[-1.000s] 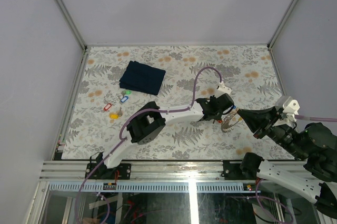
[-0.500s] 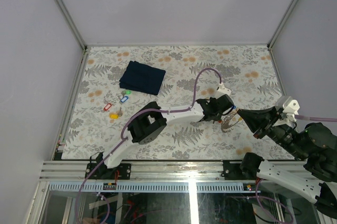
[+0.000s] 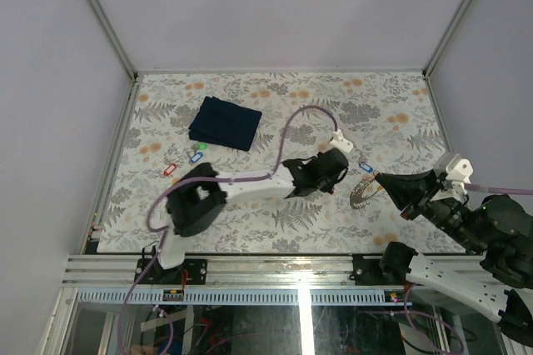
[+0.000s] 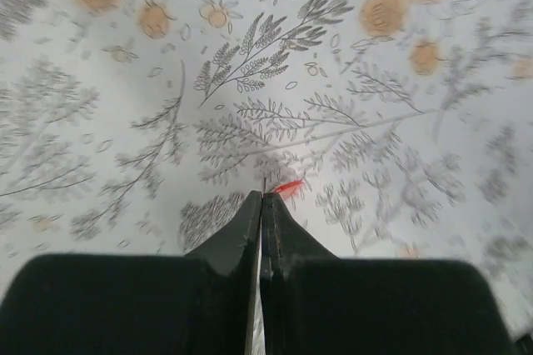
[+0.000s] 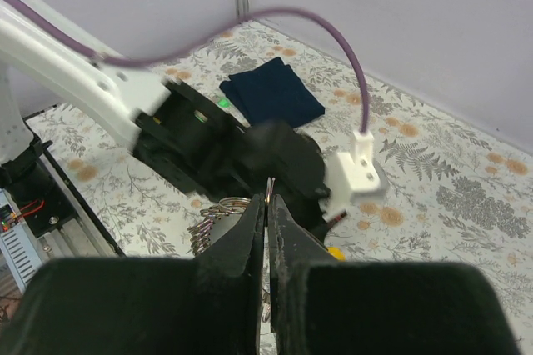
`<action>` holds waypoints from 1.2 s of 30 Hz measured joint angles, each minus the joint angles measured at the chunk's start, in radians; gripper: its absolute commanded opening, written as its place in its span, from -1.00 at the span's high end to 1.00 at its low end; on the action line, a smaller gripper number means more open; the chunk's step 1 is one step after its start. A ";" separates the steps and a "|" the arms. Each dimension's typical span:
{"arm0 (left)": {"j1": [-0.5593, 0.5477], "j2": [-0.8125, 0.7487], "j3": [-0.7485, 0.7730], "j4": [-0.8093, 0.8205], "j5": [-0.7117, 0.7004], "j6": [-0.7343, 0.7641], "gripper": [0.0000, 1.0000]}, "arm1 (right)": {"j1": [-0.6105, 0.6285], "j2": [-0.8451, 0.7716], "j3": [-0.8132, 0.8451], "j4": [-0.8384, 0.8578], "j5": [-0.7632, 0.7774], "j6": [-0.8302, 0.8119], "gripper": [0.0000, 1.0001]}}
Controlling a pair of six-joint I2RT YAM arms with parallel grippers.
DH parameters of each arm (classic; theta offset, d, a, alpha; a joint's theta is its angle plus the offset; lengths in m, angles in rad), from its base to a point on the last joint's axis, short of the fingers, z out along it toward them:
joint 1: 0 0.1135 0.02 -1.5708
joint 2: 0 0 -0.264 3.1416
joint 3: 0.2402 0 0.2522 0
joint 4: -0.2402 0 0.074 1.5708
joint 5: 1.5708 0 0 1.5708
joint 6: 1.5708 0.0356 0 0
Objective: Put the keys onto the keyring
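Observation:
My right gripper [image 3: 385,186] is shut on the keyring [image 3: 362,197], a grey metal loop held well above the table; its wire shows between the tips in the right wrist view [image 5: 266,192]. My left gripper [image 3: 337,173] is left of the ring, apart from it. Its jaws are pressed together [image 4: 262,197] with a red sliver of a key tag [image 4: 289,187] sticking out at the tips. A blue key [image 3: 365,167] lies on the table by the ring. Red [image 3: 169,169], blue [image 3: 196,157] and green [image 3: 202,146] keys lie at the far left.
A dark blue folded cloth [image 3: 225,122] lies at the back left. The left arm's elbow [image 3: 196,201] hangs over the table near the loose keys. A yellow tag [image 5: 333,251] shows by the keyring. White walls enclose the table.
My left gripper has drawn back to the left, away from the keyring, and its elbow has swung left. A blue key now lies uncovered by the ring. The right arm has not moved.

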 measured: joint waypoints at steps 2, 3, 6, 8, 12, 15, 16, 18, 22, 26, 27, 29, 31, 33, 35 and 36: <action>0.000 -0.124 -0.100 0.052 0.024 0.036 1.00 | 0.000 -0.001 -0.004 0.002 -0.009 -0.014 1.00; 0.002 -0.185 -0.139 0.080 0.042 0.052 1.00 | 0.000 -0.002 -0.010 0.006 -0.016 -0.023 1.00; 0.010 -0.349 -0.232 0.150 0.104 0.092 1.00 | 0.000 -0.012 -0.061 0.035 -0.063 -0.058 1.00; 0.012 -0.448 -0.290 0.183 0.145 0.110 1.00 | 0.000 -0.019 -0.108 0.068 -0.098 -0.085 1.00; 0.012 -0.644 -0.433 0.198 0.200 0.129 1.00 | 0.000 -0.021 -0.202 0.142 -0.174 -0.139 1.00; 0.012 -0.823 -0.551 0.190 0.223 0.150 1.00 | 0.000 0.001 -0.227 0.178 -0.230 -0.152 0.99; 0.012 -0.880 -0.580 0.186 0.228 0.158 1.00 | 0.000 0.023 -0.224 0.196 -0.254 -0.153 0.98; 0.012 -1.009 -0.640 0.186 0.235 0.179 1.00 | 0.000 0.073 -0.207 0.214 -0.304 -0.153 0.97; 0.016 -1.253 -0.703 0.174 0.257 0.233 1.00 | 0.000 0.180 -0.192 0.285 -0.429 -0.153 0.98; 0.021 -1.378 -0.690 0.124 0.343 0.306 1.00 | 0.000 0.250 -0.200 0.363 -0.522 -0.171 0.97; 0.022 -1.395 -0.680 0.105 0.370 0.327 1.00 | 0.000 0.266 -0.203 0.387 -0.546 -0.179 0.97; 0.023 -1.415 -0.664 0.074 0.415 0.374 1.00 | 0.000 0.301 -0.203 0.438 -0.597 -0.193 0.95; 0.025 -1.428 -0.655 0.043 0.459 0.431 1.00 | 0.000 0.338 -0.204 0.489 -0.648 -0.209 0.94; 0.025 -1.435 -0.650 0.016 0.489 0.483 1.00 | 0.000 0.373 -0.205 0.531 -0.699 -0.222 0.94; 0.025 -1.437 -0.642 -0.011 0.511 0.546 1.00 | 0.000 0.404 -0.205 0.568 -0.743 -0.232 0.95; 0.025 -1.437 -0.639 -0.018 0.518 0.570 1.00 | 0.000 0.422 -0.205 0.582 -0.763 -0.236 0.95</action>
